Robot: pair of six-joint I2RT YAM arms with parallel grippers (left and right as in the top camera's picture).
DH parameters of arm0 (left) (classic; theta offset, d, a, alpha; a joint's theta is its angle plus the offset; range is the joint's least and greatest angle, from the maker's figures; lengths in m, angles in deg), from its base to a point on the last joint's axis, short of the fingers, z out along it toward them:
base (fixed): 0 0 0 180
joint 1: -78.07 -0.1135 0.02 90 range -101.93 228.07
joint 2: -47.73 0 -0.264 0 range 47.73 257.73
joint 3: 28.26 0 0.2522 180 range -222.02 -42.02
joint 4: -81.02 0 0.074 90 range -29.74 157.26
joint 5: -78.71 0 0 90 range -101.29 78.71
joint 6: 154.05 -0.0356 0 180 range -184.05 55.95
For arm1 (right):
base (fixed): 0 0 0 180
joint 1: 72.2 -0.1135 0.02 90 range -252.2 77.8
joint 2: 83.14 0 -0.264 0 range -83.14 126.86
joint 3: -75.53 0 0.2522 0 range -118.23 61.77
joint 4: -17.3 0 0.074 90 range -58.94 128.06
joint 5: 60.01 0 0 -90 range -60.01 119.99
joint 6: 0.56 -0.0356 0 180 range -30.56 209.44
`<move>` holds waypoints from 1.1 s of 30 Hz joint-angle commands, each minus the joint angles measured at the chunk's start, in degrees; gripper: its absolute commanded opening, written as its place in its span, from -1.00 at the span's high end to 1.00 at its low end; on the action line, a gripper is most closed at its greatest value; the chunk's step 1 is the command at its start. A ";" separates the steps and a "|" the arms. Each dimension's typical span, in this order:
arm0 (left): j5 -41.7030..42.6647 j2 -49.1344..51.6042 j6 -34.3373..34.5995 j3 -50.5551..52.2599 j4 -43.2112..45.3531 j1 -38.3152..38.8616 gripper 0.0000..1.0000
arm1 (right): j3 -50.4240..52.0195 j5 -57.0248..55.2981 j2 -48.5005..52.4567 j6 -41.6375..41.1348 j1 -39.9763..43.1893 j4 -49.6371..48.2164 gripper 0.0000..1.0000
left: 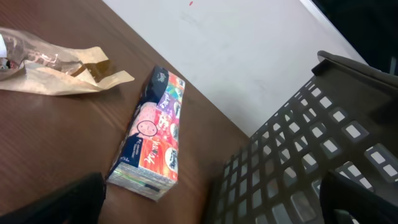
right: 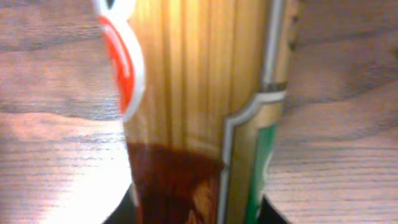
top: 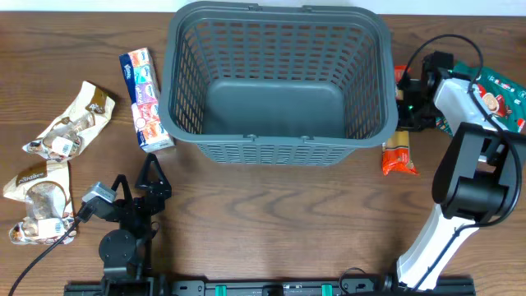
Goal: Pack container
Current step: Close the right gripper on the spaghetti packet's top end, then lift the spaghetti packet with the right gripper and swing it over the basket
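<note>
The container, a large dark grey slotted basket, stands at the back middle of the table with nothing inside; its lattice wall fills the right of the left wrist view. An orange snack packet lies just right of the basket. My right gripper is at the packet's middle. In the right wrist view the packet fills the space between both dark fingers, and my right gripper is shut on it. Near the front left, my left gripper stands open with nothing between its fingers.
A colourful flat box lies beside the basket's left wall, also seen as the box ahead of the left gripper. Two beige snack bags lie at the far left. Green and red packets sit at the right edge.
</note>
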 commanded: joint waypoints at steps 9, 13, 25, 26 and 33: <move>-0.70 -0.39 0.04 1.31 -1.95 0.15 -0.97 | 1.29 -2.27 2.67 -1.01 -0.42 0.20 0.97; -0.70 -0.39 0.04 1.31 -1.95 0.15 -0.97 | 1.29 -3.26 2.67 -1.90 -0.42 0.46 0.97; -0.70 -0.39 0.04 1.31 -1.95 0.15 -0.97 | 1.11 -3.96 -4.24 -3.65 -0.39 -0.55 0.97; -0.70 -0.39 0.04 1.31 -1.95 0.15 -0.97 | 1.11 -4.33 -5.35 -4.13 -0.42 -0.66 0.97; -0.70 -0.39 0.04 1.31 -1.95 0.15 -0.97 | 1.11 -8.50 -15.15 -6.45 -0.42 -0.63 0.97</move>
